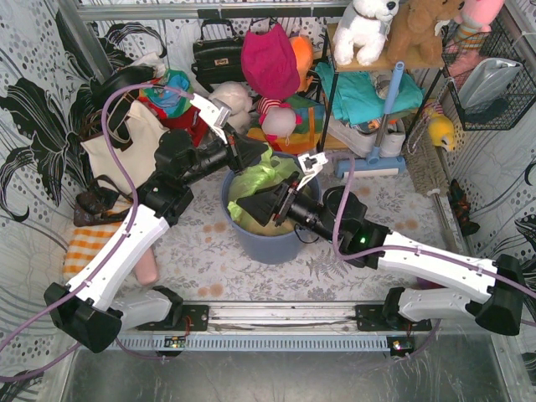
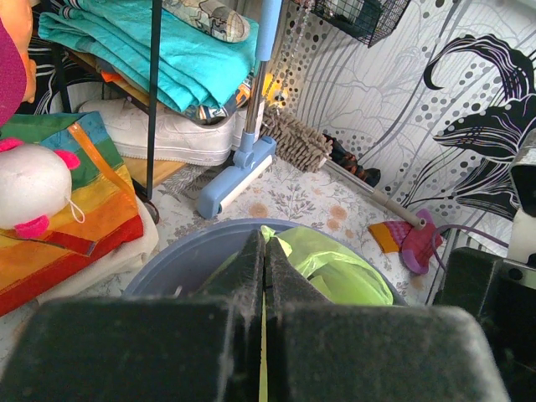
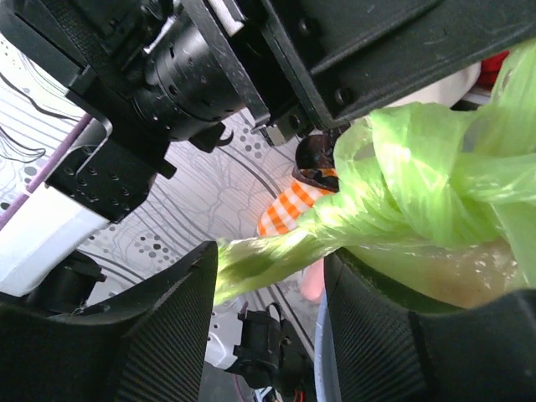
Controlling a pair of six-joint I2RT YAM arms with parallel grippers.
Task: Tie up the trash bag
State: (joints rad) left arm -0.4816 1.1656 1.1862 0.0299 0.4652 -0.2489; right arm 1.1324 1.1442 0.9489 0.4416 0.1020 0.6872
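The trash bag (image 1: 261, 177), thin light-green plastic, sits in a round blue-grey bin (image 1: 268, 243) at the table's middle. Its top is twisted into a knot-like bunch (image 3: 419, 193), with tan contents showing through below. My left gripper (image 1: 258, 156) hovers over the bin's far rim, shut on a thin strip of the bag; in the left wrist view (image 2: 265, 239) a yellow-green sliver runs between the pressed fingers. My right gripper (image 1: 239, 206) is at the bin's near left side. Its jaws (image 3: 270, 255) stand apart, with a twisted green strand of the bag crossing the gap.
A cream tote bag (image 1: 126, 142) stands at the back left, with an orange checkered cloth (image 1: 88, 243) in front of it. Plush toys (image 1: 272, 67) and a shelf rack (image 1: 368, 92) crowd the back. A blue floor brush (image 2: 243, 163) lies behind the bin. The left arm's wrist (image 3: 193, 75) hangs close above my right gripper.
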